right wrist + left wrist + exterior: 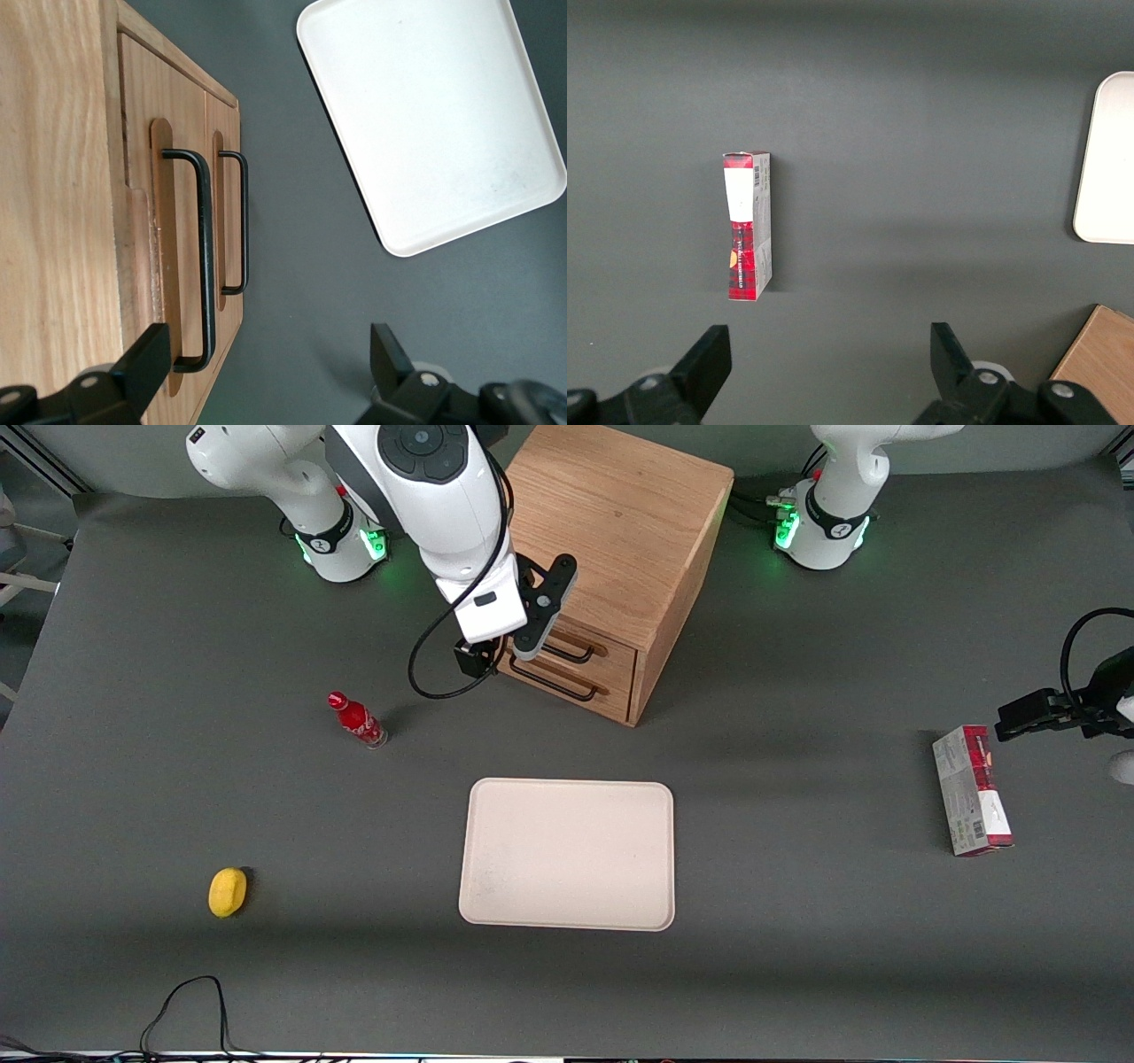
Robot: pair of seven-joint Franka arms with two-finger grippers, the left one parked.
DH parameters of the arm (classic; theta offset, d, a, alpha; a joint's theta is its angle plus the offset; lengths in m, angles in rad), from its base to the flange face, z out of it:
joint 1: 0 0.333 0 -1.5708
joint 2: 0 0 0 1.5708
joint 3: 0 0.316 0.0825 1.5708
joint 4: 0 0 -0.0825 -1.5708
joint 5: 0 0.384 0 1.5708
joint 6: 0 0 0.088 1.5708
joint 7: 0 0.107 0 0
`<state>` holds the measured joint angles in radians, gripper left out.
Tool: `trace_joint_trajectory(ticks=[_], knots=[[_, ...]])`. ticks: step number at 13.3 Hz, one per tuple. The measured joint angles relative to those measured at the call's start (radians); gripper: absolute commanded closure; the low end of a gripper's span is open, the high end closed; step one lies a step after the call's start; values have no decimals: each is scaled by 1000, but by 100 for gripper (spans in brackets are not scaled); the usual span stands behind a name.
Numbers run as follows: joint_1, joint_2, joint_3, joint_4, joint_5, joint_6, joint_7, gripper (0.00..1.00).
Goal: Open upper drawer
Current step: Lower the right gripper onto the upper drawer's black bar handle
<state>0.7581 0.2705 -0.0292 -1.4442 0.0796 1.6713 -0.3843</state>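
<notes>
While the light oak upper drawer (580, 654) sits shut in the cube wooden cabinet (620, 522), front view: black 2-finger gripper (532, 624) hovers at its front | right wrist view: fingers (142, 359) spread apart, thin black wire handle (202, 257) unheld; rigid, best hooked mid-bar; cream tray (425, 115) nearby | left wrist view: red carton (748, 226), parts of tray and cabinet.

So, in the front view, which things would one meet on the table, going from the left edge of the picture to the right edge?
Lemon → red bottle → gripper, open at the upper drawer of the cabinet → red carton. The tray overlaps these sideways, so it is left out.
</notes>
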Motion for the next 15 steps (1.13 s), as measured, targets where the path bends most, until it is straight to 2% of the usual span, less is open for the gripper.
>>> trace_joint_trajectory(ticks=[5,10,15], knots=[[-15,0,-4,-1,79,-7,-49,0],[-17,29,-6,-25,83,5,-54,0],[-12,45,-5,-83,83,83,-56,0]])
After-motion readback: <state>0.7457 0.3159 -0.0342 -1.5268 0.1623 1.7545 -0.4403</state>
